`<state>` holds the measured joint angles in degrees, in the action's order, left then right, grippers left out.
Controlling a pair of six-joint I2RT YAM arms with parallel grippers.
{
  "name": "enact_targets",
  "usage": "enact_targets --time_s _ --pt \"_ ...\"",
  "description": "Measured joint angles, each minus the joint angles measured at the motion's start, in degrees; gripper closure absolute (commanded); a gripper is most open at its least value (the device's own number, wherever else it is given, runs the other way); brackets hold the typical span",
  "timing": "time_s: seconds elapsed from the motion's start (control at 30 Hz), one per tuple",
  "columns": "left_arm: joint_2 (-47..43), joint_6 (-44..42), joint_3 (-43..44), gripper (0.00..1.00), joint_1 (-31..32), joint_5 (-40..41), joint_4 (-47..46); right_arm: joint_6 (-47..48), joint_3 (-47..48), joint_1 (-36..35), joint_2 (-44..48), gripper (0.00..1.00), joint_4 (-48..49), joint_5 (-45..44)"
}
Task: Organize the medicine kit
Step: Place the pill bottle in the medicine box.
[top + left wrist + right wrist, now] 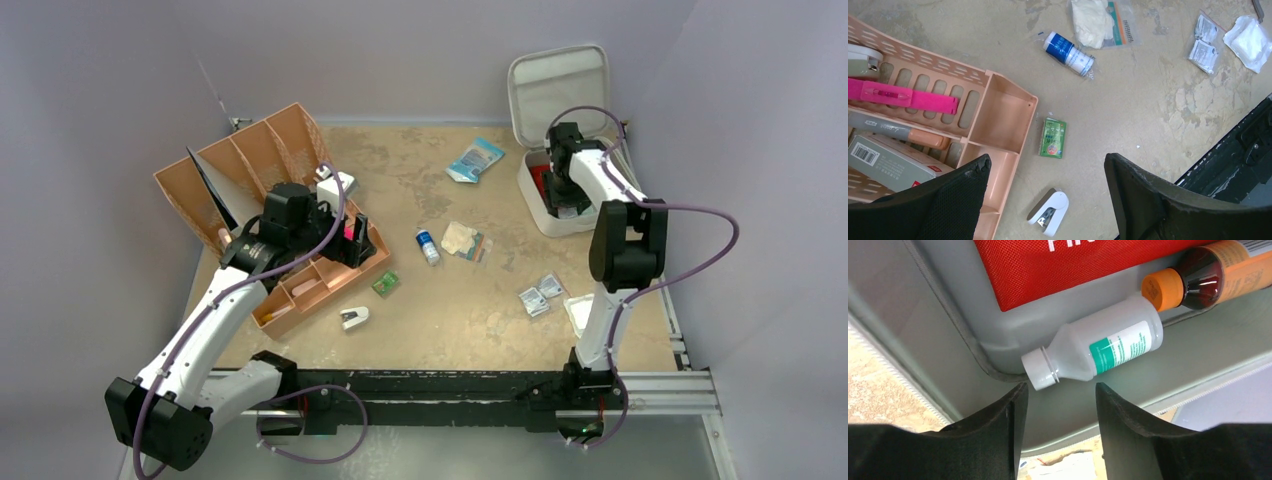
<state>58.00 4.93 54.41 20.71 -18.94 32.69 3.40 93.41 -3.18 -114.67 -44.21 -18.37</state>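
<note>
The light grey hard-shell zip medicine kit point(533, 200) sits at the far right of the table, its hinged lid point(556, 92) standing open behind it, and the right gripper point(1059, 395) hangs just over the base with its jaws apart and nothing between them. Just beyond the fingertips a translucent white plastic bottle with a teal label point(1103, 347) lies on its side in the case's rounded corner, wedged between the flat red fabric pouch point(1073, 270) and the wall, its base near an amber bottle with an orange cap point(1208, 277). Being round and loosely seated, it could roll or ride up the curve if a finger clips its cap on the way out. The upright lid looks easy to knock, and the arm's purple cable loops close to it. The left gripper point(1047, 162), also spread wide and empty, hovers over the corner of the tan-orange slotted organizer tray point(1003, 105); dropping for the flat green sachet point(1053, 137) just beside it risks one finger landing on the tray wall, and so thin a packet may slip
</note>
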Motion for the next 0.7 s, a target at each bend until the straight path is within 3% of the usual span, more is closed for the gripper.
enact_targets --time_s 0.7 --pt "0.28 -0.02 0.0 0.18 0.0 -0.11 0.0 0.2 1.11 1.33 -2.6 0.55 -1.33 -0.61"
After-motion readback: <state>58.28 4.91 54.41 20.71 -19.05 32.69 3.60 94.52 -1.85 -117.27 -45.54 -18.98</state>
